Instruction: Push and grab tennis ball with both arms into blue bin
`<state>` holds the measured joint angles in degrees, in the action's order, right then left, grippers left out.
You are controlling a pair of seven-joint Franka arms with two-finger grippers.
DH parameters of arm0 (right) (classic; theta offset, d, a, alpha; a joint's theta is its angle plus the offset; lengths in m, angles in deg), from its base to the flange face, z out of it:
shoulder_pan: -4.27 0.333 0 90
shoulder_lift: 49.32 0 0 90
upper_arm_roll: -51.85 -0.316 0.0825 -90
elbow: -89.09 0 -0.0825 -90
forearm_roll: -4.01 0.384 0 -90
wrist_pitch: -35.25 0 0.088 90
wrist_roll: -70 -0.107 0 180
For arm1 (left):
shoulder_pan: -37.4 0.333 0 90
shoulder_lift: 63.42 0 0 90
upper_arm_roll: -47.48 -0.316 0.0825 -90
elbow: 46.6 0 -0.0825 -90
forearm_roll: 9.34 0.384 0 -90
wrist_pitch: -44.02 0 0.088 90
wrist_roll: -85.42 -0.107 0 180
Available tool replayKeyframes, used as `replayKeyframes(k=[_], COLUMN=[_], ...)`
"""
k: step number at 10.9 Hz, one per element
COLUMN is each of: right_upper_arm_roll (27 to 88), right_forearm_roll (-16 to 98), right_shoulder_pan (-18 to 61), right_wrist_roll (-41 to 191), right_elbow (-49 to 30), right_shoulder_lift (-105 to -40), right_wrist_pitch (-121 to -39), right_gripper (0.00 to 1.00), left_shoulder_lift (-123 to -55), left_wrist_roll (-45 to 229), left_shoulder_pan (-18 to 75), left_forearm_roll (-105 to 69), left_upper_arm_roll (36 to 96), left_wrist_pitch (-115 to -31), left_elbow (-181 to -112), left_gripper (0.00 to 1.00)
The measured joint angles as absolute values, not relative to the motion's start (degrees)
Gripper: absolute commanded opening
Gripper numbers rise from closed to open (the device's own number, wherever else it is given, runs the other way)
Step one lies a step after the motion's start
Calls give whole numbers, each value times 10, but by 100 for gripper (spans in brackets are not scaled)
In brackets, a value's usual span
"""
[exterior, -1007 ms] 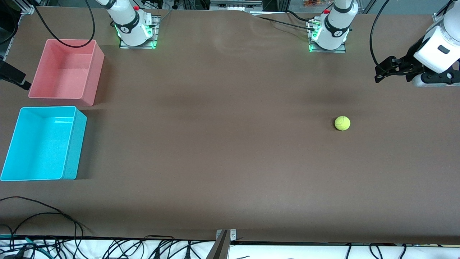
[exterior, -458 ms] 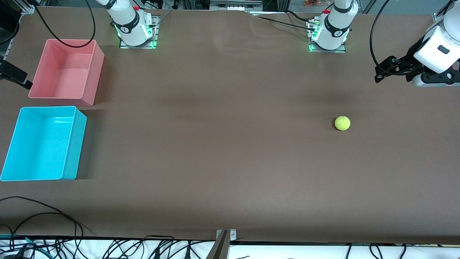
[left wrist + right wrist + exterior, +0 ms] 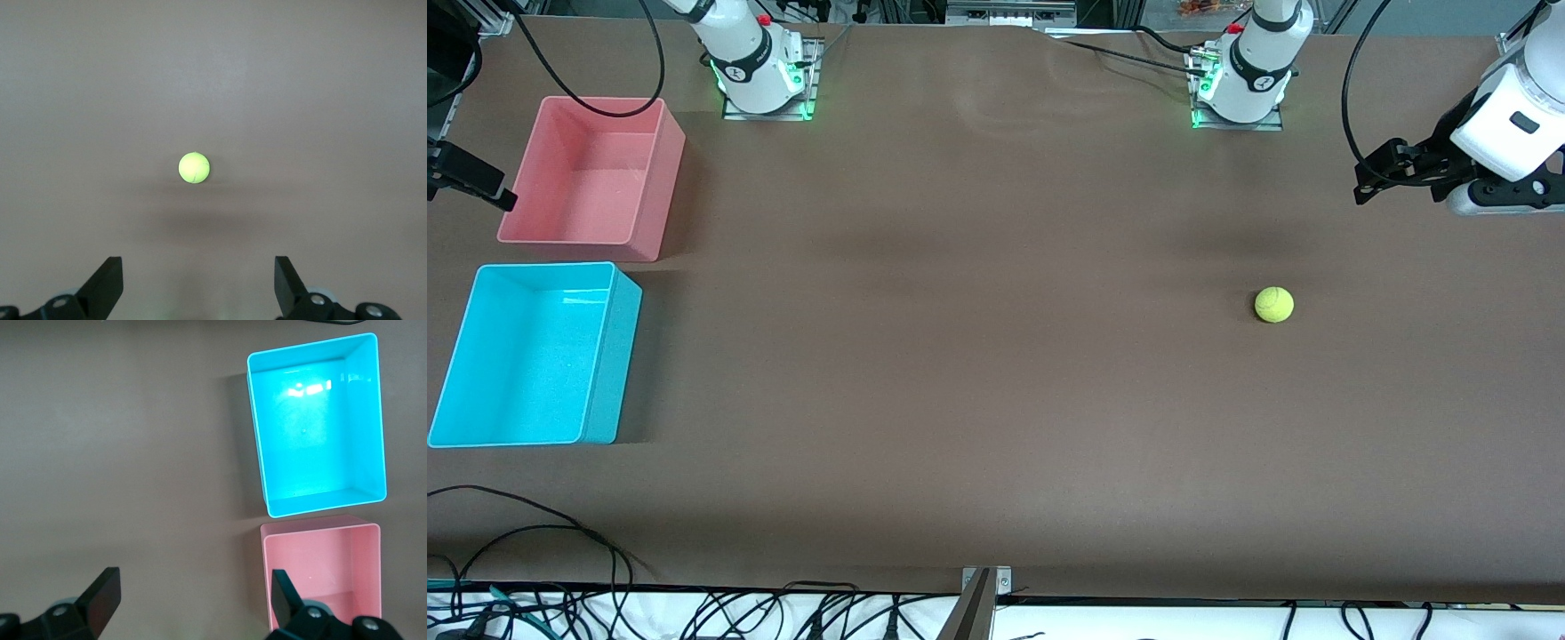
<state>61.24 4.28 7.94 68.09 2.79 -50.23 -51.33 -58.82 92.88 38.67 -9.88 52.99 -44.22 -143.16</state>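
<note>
The left hand [image 3: 1360, 182] is hanging in the air over the tabletop [image 3: 996, 400] at the left arm's end, its two black fingers [image 3: 107, 283] standing wide apart with nothing between them. In the left wrist view the tennis ball [image 3: 194, 167] is lying on the bare brown surface below, well clear of both fingertips.

The right hand [image 3: 190, 603] is hovering at the right arm's end of the tabletop, near the two bins; in the front view only a dark part of it is showing at the picture's edge, beside the pink bin [image 3: 591, 173]. Its fingers [image 3: 100, 597] are also spread wide and are gripping nothing.

The tennis ball [image 3: 1273, 304] is sitting alone on the tabletop toward the left arm's end, nearer to the front camera than the left arm's base [image 3: 1240, 93] and well apart from both bins.

The blue bin [image 3: 618, 356] is standing at the right arm's end, open side up, with nothing showing inside it. The pink bin is standing just beside it, farther from the front camera, a narrow strip of tabletop lying between the two. The right wrist view is showing the blue bin [image 3: 317, 423] and the pink bin [image 3: 320, 573] side by side from above.

Dark cables [image 3: 534, 533] are trailing along the tabletop edge nearest the front camera.
</note>
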Motion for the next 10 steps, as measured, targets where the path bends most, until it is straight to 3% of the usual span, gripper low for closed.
replayKeyframes(k=[10], right_upper_arm_roll=[613], right_forearm_roll=[43], right_shoulder_pan=[79], right_wrist_roll=[681], right_elbow=[28], right_shoulder_lift=[-505], right_wrist_pitch=[-537], right_gripper=[100], left_shoulder_lift=[-588], left_wrist_roll=[929], left_shoulder_pan=[387], left_forearm_roll=[-99], left_upper_arm_roll=[530], left_wrist_pitch=[-442], left_elbow=[-1432], left_gripper=[100])
